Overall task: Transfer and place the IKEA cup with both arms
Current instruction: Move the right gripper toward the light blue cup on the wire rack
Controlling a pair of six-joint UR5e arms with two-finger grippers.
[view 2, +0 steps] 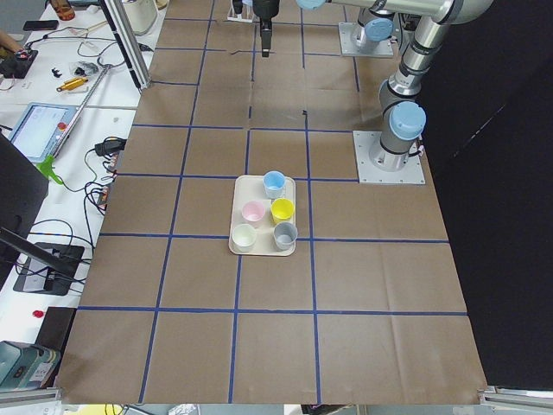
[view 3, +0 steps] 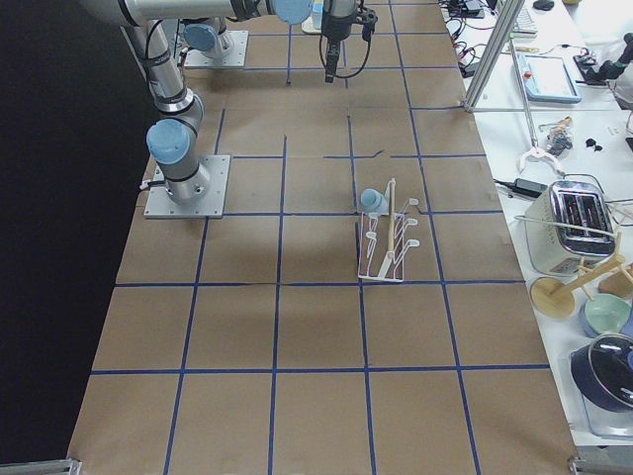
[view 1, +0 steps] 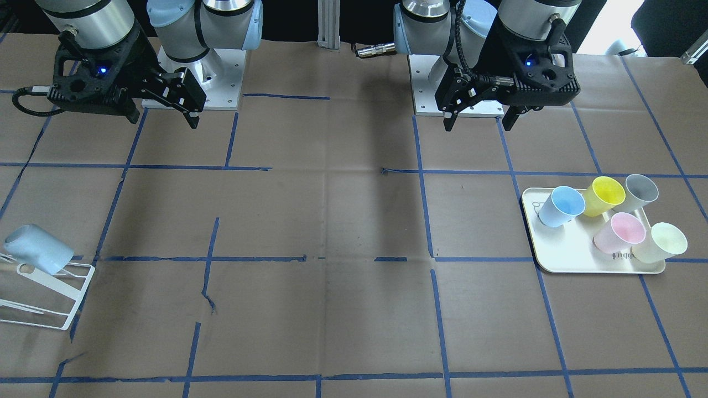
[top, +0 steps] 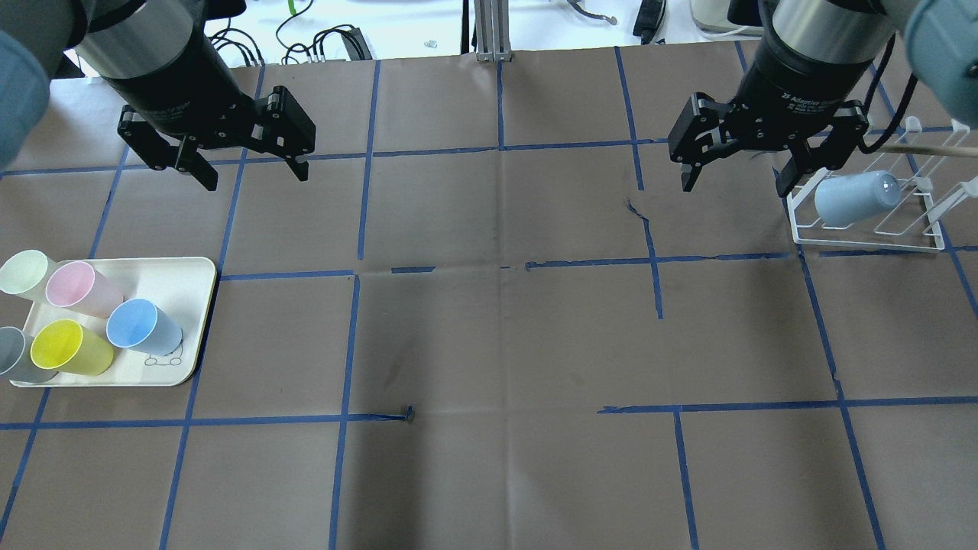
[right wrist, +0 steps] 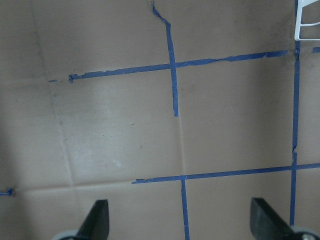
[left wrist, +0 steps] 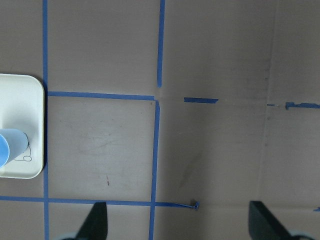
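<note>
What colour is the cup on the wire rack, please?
The cup is pale blue; overhead exterior view.

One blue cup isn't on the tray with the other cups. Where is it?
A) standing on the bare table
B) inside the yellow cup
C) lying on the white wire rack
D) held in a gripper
C: the blue cup lies tilted on the white wire rack, while the left gripper and right gripper are both open and empty.

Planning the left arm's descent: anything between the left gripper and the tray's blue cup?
Nothing in the way. Overhead view shows only taped table paper and bare tray between left gripper and blue cup.
</note>
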